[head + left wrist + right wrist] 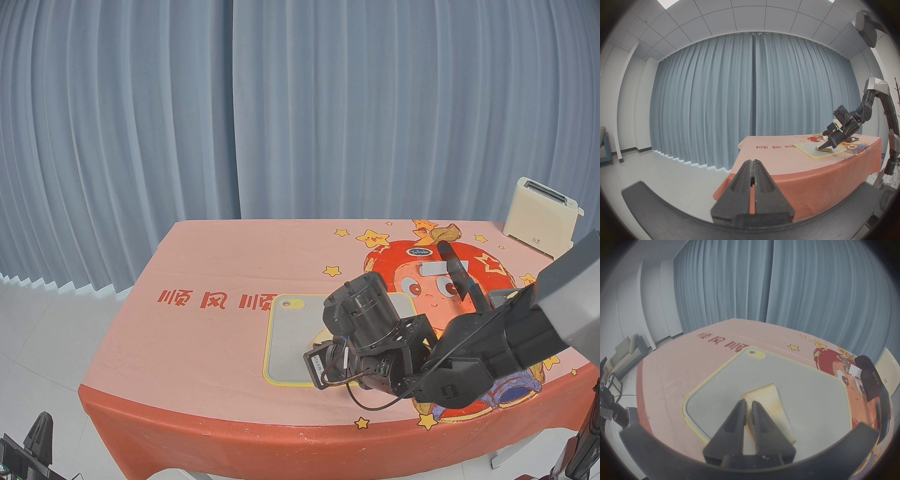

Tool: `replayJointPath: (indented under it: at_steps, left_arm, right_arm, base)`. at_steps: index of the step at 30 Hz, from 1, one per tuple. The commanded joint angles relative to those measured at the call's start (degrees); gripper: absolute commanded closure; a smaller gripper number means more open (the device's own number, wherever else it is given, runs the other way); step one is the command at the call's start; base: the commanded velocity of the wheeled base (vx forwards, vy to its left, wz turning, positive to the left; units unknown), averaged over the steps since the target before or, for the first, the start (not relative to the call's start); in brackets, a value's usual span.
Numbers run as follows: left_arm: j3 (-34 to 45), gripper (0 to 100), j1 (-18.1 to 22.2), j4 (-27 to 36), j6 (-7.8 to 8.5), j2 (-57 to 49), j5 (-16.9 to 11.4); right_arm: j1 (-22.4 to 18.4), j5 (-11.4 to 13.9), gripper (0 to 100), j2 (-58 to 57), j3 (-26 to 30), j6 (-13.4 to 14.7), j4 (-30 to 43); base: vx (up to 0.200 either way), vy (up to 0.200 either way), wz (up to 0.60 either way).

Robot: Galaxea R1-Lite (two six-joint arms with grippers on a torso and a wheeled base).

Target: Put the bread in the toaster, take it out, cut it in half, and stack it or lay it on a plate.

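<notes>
The right gripper (749,403) is down over the cutting board (803,380), a grey board with a yellow rim that lies on the pink-clothed table (219,262). Its two black fingers (762,418) are drawn almost together, with only a thin slit between them. The tips sit on the near-left corner of the bread (775,405), a pale toasted slice lying flat near the middle of the board. Whether the tips pinch the slice's edge or merely press on it, I cannot tell. From the side, the same gripper (822,147) slants down onto the board (818,154), its point meeting the slice (824,149). The left gripper (752,162) hangs off the table, well away from the board on the robot's left. Its fingers are pressed together with nothing between them. Beyond the board's right edge a long black object (459,275) lies on the cloth. Farther right of the board, at the table's far corner, stands the cream toaster (542,215), well apart from the bread.
</notes>
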Motion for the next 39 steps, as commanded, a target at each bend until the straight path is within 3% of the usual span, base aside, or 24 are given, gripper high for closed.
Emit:
replayJointPath:
  at_steps: [1, 17, 25, 31, 39]
  left_arm:
    - [1.01, 100, 0.02, -0.02, -0.02, -0.57, 0.00]
    - [1.01, 100, 0.02, -0.02, -0.02, -0.57, 0.00]
    - [1.01, 100, 0.02, -0.02, -0.02, -0.57, 0.00]
    - [1.01, 100, 0.02, -0.02, -0.02, -0.57, 0.00]
    - [1.01, 100, 0.02, -0.02, -0.02, -0.57, 0.00]
  right_arm:
    - [-0.31, -0.08, 100, -2.59, -0.12, -0.01, -0.38]
    - [-3.21, 0.27, 100, -14.89, 4.71, 0.26, -0.47]
    - [-3.30, 0.89, 100, -21.31, 8.32, 0.35, -0.56]
    - [-3.21, 1.33, 100, -26.76, 14.03, 0.52, -0.56]
    - [-2.24, 2.21, 100, -30.10, 16.49, 1.66, -0.56]
  base:
    - [0.000, 0.000, 0.00]
    - [0.000, 0.000, 0.00]
    - [0.000, 0.000, 0.00]
    - [0.000, 0.000, 0.00]
    - [0.000, 0.000, 0.00]
